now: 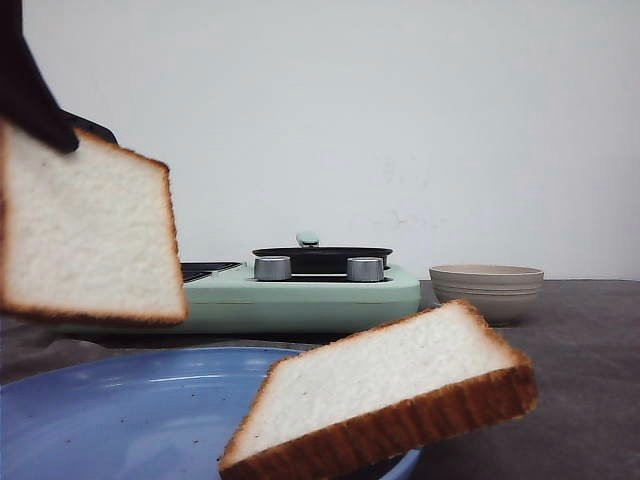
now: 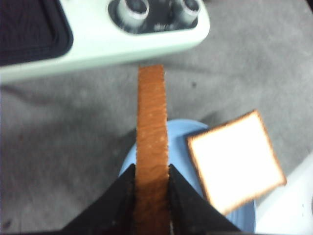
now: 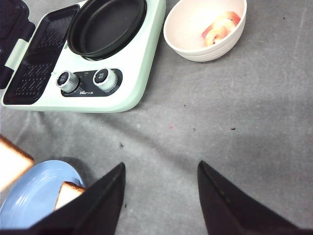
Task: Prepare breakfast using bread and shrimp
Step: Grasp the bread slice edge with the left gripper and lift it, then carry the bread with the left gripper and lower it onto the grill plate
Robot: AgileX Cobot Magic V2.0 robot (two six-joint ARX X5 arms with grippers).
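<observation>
My left gripper (image 2: 151, 171) is shut on one bread slice (image 2: 151, 127), seen edge-on with its brown crust between the jaws. In the front view this slice (image 1: 85, 235) hangs in the air at the far left above the blue plate (image 1: 120, 410). The second slice (image 1: 390, 385) lies tilted on the plate's right rim; it also shows in the left wrist view (image 2: 234, 161). Pink shrimp (image 3: 220, 28) lie in a cream bowl (image 3: 186, 34). My right gripper (image 3: 161, 169) is open and empty over the grey table, to the right of the plate (image 3: 29, 191).
A mint-green cooker (image 1: 300, 295) with two knobs, a black pan (image 3: 107, 24) and a grill plate (image 3: 34, 63) stands behind the plate. The bowl (image 1: 487, 290) stands to the cooker's right. A white object (image 2: 293, 205) is beside the plate.
</observation>
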